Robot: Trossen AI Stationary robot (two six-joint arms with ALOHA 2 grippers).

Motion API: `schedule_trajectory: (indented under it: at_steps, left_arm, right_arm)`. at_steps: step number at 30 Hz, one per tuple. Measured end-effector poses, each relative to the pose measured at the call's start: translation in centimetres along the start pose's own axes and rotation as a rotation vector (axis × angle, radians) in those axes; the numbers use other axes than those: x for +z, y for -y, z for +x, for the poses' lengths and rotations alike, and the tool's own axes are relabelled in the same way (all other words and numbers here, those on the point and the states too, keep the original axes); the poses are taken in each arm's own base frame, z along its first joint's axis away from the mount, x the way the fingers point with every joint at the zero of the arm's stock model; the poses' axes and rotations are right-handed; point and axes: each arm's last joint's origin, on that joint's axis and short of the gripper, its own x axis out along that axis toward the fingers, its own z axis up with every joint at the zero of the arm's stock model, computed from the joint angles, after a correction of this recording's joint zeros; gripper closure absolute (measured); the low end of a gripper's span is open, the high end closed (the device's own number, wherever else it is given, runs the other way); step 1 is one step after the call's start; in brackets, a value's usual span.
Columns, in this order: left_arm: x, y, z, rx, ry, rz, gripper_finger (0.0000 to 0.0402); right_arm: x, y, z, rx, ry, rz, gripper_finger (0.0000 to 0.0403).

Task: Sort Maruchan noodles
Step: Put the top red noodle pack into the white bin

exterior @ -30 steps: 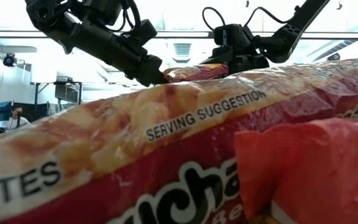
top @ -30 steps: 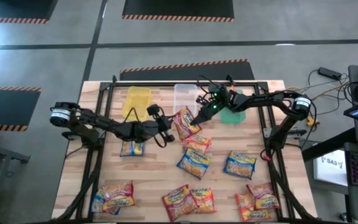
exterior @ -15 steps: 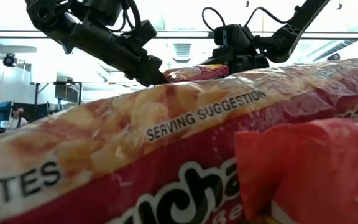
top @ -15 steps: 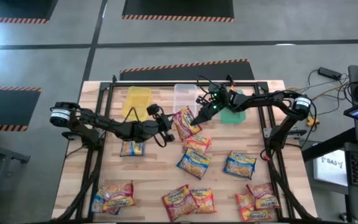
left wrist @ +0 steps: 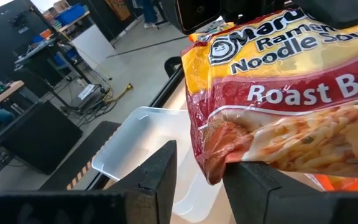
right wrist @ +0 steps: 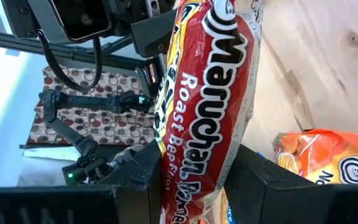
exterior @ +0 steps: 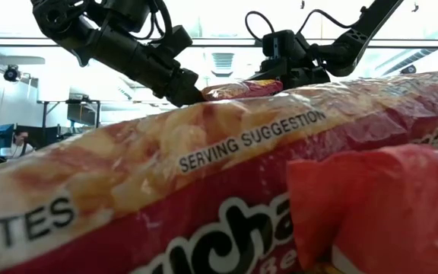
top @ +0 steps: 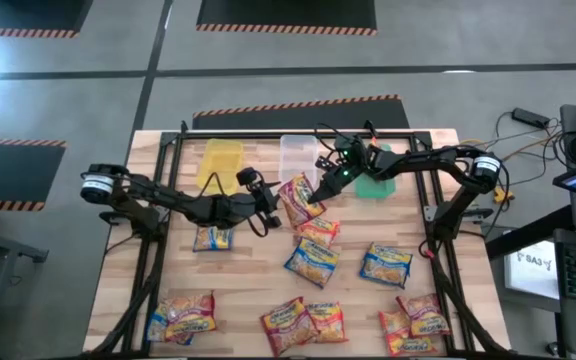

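- Currently one red Roast Beef packet [top: 299, 194] is suspended between both arms, just in front of the clear bin [top: 298, 155].
- Right gripper [right wrist: 194, 163] clamps this packet across its width, fingers pressed on both faces.
- Left gripper [left wrist: 199, 167] stands partly open at the packet's corner; one finger touches the wrapper, so its hold appears released or releasing.
- Sorting progress: early. The clear bin, the yellow bin [top: 218, 160] beside it and the green bin [top: 373, 183] on its other side show no packets, as far as the high view allows.
- Remaining: roughly ten packets [top: 311, 262] lie scattered on the table [top: 248, 300] in front of the clear bin, all unsorted.
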Motion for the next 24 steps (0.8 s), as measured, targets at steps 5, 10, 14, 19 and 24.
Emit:
schedule_trajectory:
  at_steps: [5,10,14,19,24]
  left_arm:
    - [-0.1,0.0,0.0,-0.002,-0.01,0.008,0.0294]
    - [-0.2,-0.2,0.1,0.047,-0.022,0.01,0.029]
    - [-0.1,-0.5,0.0,0.135,-0.036,0.014,0.0272]
    - [-0.4,-0.4,0.0,0.129,-0.057,0.035,0.023]
    - [-0.7,-0.4,0.0,0.134,-0.083,0.055,0.0181]
  right_arm:
    - [0.0,0.0,0.0,-0.001,0.002,0.0,0.0282]
    - [0.6,-0.5,0.0,-0.01,0.023,-0.012,0.0282]
    - [1.4,-0.9,-0.3,-0.024,0.047,-0.024,0.0282]
    - [1.8,-0.9,-0.7,-0.108,0.026,-0.034,0.0283]
    - [2.2,-1.2,-1.0,-0.168,0.033,-0.053,0.0283]
